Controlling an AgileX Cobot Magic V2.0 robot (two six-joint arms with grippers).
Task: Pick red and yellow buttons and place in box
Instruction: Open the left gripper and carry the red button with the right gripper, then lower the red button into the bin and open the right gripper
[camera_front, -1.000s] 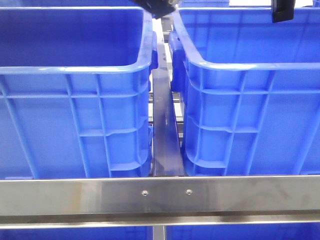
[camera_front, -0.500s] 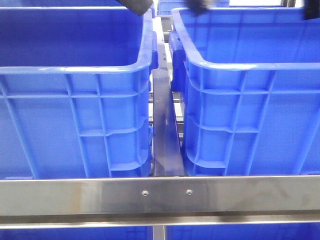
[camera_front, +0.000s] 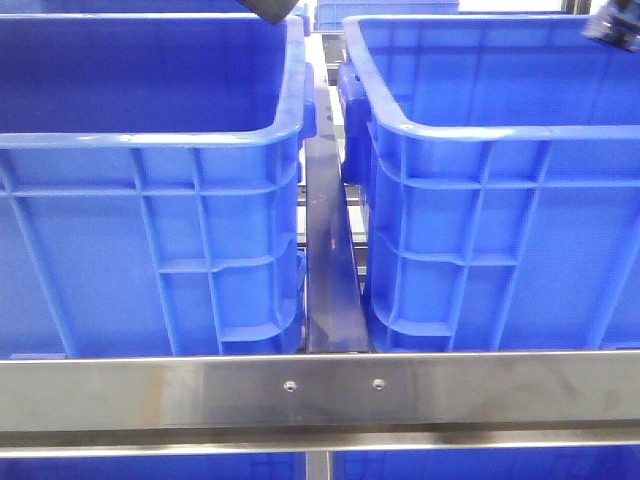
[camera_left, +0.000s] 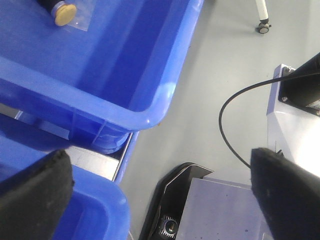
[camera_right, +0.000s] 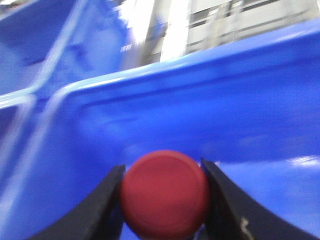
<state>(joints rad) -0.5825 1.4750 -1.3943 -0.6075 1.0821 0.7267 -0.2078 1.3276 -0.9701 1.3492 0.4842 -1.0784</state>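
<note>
Steel rack (camera_front: 320, 390) w/ blue box (camera_right: 240, 100); right gripper (camera_right: 162, 200) clamps red button (camera_right: 164, 194), left gripper (camera_left: 160, 190) spread wide.

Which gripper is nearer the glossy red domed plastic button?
Right. The right gripper is clamped around the glossy red domed plastic button; the left gripper, open, hangs beyond a blue crate's corner, no red button nearby.

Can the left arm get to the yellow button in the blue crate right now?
Probably yes. The left gripper is open and empty, and the yellow button lies uncovered on the floor of an open-topped blue crate. Nothing sits over it, though the arm must swing across the rim first.
</note>
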